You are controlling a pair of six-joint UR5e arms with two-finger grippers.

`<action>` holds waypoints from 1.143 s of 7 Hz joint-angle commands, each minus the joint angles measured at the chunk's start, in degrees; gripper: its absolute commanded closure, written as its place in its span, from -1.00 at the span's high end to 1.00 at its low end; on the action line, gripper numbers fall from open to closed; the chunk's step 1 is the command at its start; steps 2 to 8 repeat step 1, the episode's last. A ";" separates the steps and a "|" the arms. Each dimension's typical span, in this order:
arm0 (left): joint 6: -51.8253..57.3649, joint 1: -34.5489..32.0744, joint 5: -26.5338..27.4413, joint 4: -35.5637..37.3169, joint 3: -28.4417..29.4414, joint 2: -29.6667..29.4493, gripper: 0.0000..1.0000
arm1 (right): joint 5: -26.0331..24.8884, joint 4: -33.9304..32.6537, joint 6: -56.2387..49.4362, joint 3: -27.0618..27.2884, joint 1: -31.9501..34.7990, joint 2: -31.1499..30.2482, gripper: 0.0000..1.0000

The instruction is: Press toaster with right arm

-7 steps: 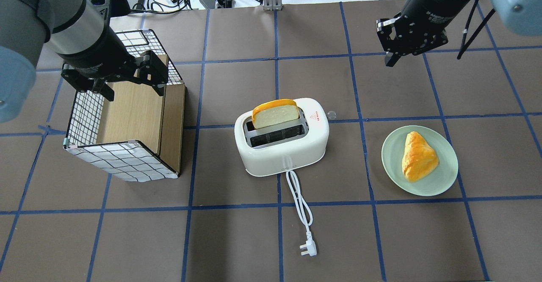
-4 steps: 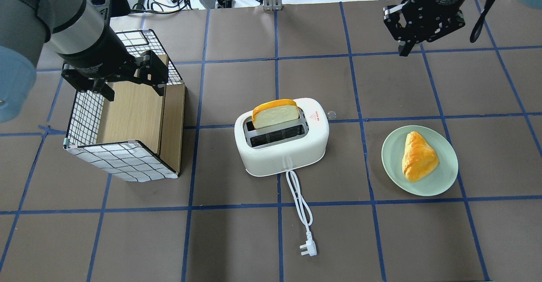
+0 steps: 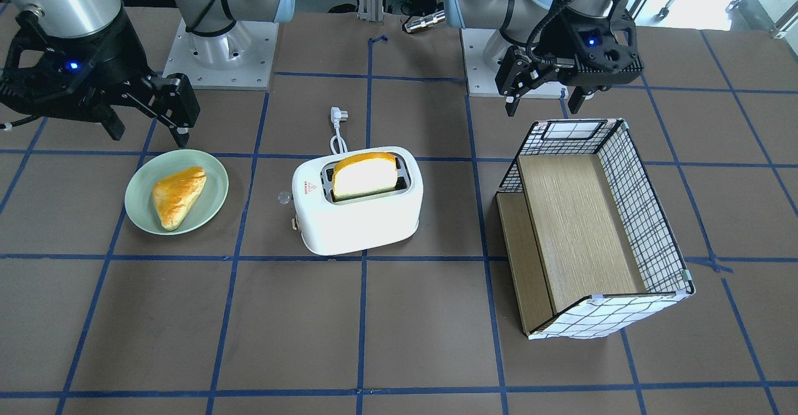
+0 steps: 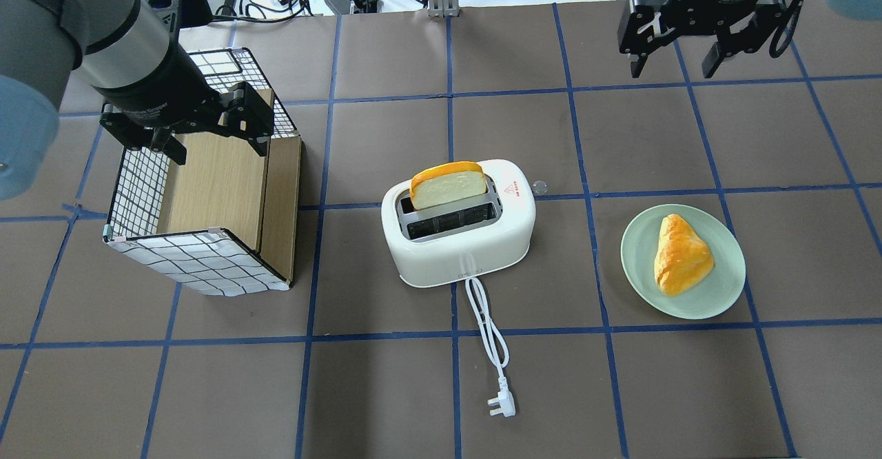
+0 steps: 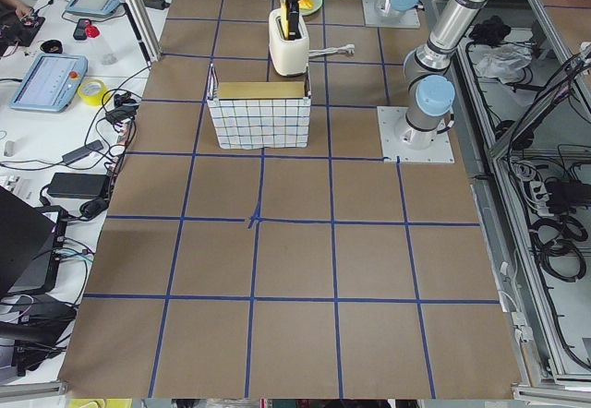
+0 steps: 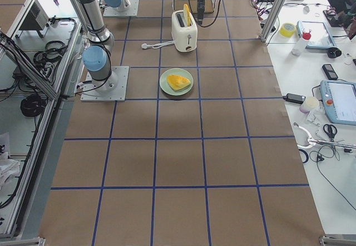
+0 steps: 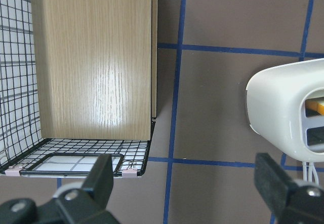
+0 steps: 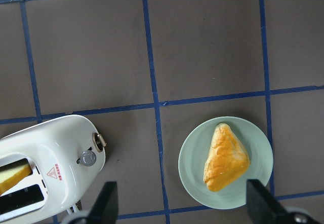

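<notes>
The white toaster (image 4: 475, 245) stands mid-table with a bread slice (image 4: 448, 187) upright in its far slot. Its clear lever knob (image 4: 539, 186) sticks out on the side facing the plate and sits high. The toaster also shows in the front view (image 3: 355, 215) and the right wrist view (image 8: 55, 153). My right gripper (image 4: 675, 59) is open and empty. It hangs high near the table's far right edge, well away from the toaster. My left gripper (image 4: 217, 145) is open and empty over the checked box.
The checked wire-and-wood box (image 4: 213, 259) lies on its side to the left of the toaster. A green plate (image 4: 723, 287) with a pastry (image 4: 681, 254) sits to the toaster's right. The white cord and plug (image 4: 501, 404) trail toward the near edge.
My right gripper has moved up toward the far right edge and opened, so both fingers now show spread apart. The left arm and the toaster have not moved.
</notes>
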 commanded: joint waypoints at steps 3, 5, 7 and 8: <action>0.00 0.00 0.09 0.00 0.00 0.00 1.00 | -0.05 -0.07 -0.04 0.10 0.00 -0.04 1.00; 0.00 0.00 0.09 0.00 0.00 0.00 1.00 | -0.05 -0.07 -0.04 0.10 0.00 -0.04 1.00; 0.00 0.00 0.09 0.00 0.00 0.00 1.00 | -0.05 -0.07 -0.04 0.10 0.00 -0.04 1.00; 0.00 0.00 0.09 0.00 0.00 0.00 1.00 | -0.05 -0.07 -0.04 0.10 0.00 -0.04 1.00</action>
